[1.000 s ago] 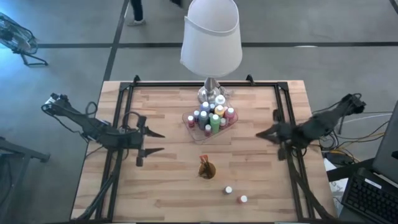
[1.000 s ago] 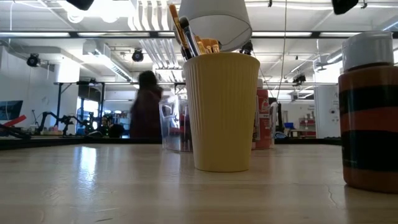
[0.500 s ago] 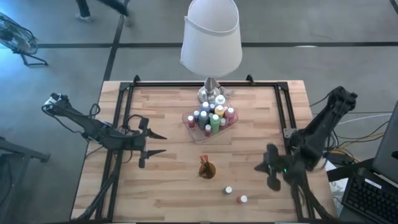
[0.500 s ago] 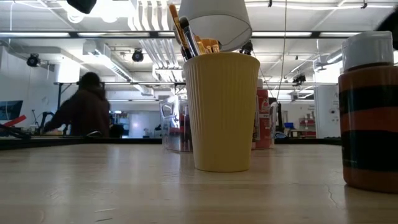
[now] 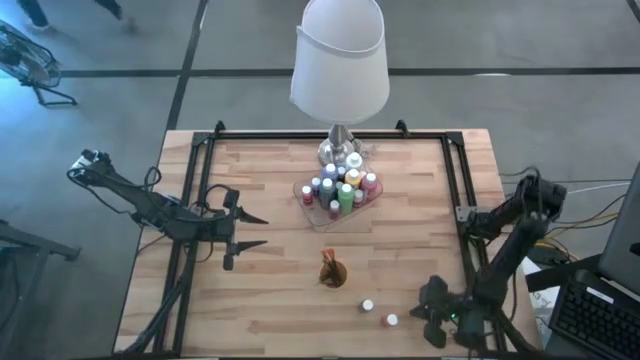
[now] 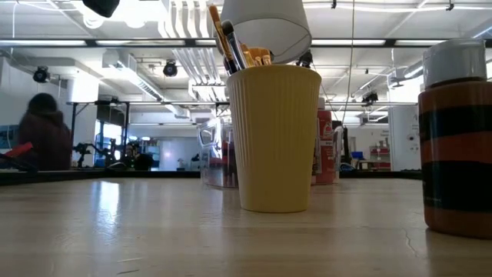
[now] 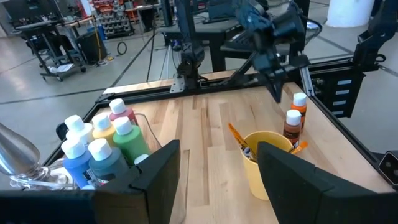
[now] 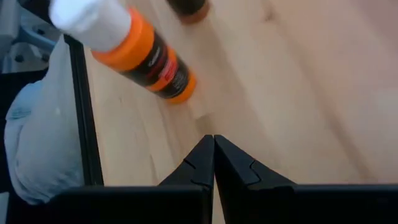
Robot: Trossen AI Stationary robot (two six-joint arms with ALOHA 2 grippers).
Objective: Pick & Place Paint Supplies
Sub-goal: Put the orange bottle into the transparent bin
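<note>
**Two stray bottles at the near edge, right arm low beside them**

The right gripper (image 5: 432,312) sits clenched and empty, just beside the orange bottle (image 5: 390,321), with a second loose bottle (image 5: 367,305) nearby. Both stand upright, apart from each other. They look light, rigid and smooth-sided, so they may tip or slip; the body under the white cap seems the safest place to grasp. The remaining bottles (image 5: 339,189) crowd the clear tray (image 5: 303,196) beside the lamp (image 5: 339,62). The brushes (image 7: 239,138) stand in the yellow cup (image 7: 265,163), between tray and strays. The left gripper (image 5: 252,230) waits with fingers spread, well apart.
</note>
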